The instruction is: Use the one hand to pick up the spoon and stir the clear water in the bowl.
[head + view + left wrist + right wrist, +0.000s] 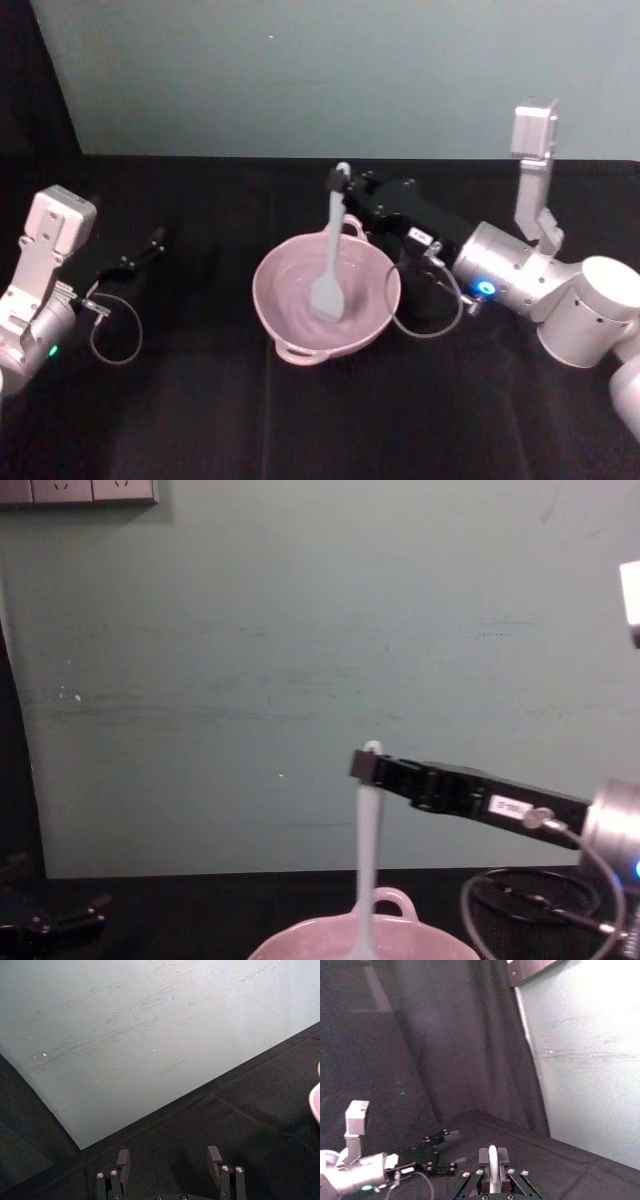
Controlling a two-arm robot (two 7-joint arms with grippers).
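White plastic, seemingly light and stiff, the long spoon (pixel 331 245) stands nearly upright, paddle head in the clear water (pixel 296 287) of the wide pale pink glossy bowl (pixel 264 300), my slim black right gripper (pixel 340 181) pinching its handle top; my left gripper (pixel 141 255) rests parked well left, fingers apart.

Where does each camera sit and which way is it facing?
Head: high, looking down on the bowl; left gripper parked, right gripper gripping the spoon.
Chest: lower, facing the wall; right gripper enters from the right.
Left wrist: faces wall and table past its open fingers.
Right wrist: looks past the gripped spoon toward the left gripper.
Head and chest share spoon and bowl.
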